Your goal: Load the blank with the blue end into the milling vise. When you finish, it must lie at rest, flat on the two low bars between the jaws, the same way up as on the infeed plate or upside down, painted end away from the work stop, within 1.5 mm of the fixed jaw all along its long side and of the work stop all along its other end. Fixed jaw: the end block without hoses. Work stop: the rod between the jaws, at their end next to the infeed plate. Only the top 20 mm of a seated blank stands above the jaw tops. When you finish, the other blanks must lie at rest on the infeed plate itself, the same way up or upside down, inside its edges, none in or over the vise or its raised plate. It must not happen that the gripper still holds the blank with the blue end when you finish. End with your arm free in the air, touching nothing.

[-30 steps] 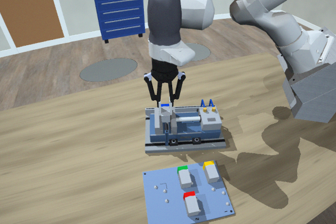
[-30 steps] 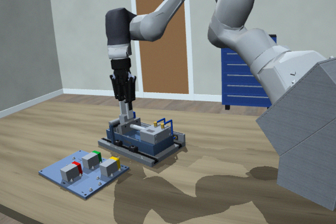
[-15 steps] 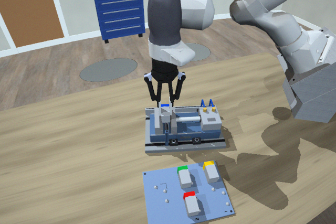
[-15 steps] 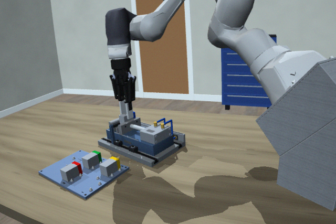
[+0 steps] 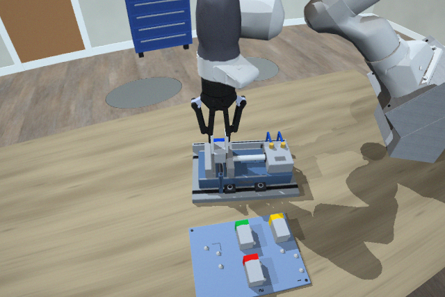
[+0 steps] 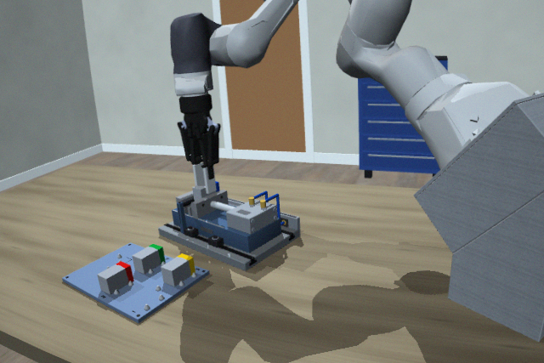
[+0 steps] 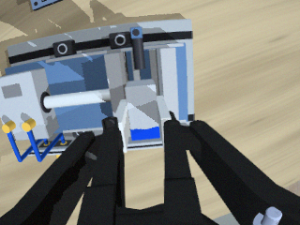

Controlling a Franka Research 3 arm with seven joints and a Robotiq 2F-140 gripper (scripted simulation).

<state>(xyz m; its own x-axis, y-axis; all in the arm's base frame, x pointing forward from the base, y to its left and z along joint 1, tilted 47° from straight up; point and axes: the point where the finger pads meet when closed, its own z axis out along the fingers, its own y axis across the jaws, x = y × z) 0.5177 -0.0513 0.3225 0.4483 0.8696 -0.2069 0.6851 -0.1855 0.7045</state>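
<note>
standing on the tabletop (image 5: 90,179), the milling vise (image 5: 244,174) carries the blue-ended blank (image 5: 219,149) between its jaws at its left end, blue end toward 12 o'clock. the tool (image 5: 217,140) is clamped on that blank from above. at 6 o'clock, the infeed plate (image 5: 208,268) holds green (image 5: 244,234), red (image 5: 253,269) and yellow (image 5: 279,228) blanks.
</note>
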